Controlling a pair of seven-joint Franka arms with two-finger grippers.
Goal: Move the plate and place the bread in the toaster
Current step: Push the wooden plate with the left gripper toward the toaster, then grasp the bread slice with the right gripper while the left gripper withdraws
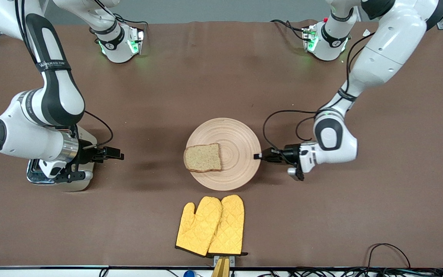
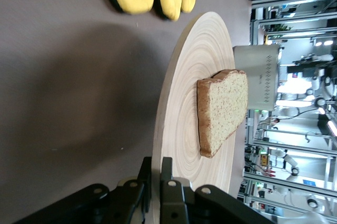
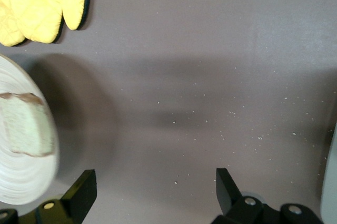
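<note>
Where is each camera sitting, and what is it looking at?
Front view: high up across the table, facing both arms; it sees the plate, bread, yellow mitts, and the toaster under the right arm.
Left wrist view: on the left arm's wrist, looking along the plate; the left gripper has its jaws shut on the rim.
Right wrist view: on the right arm's wrist, looking down at the brown table; the right gripper has its jaws open.
All three share the plate, bread and mitts.
</note>
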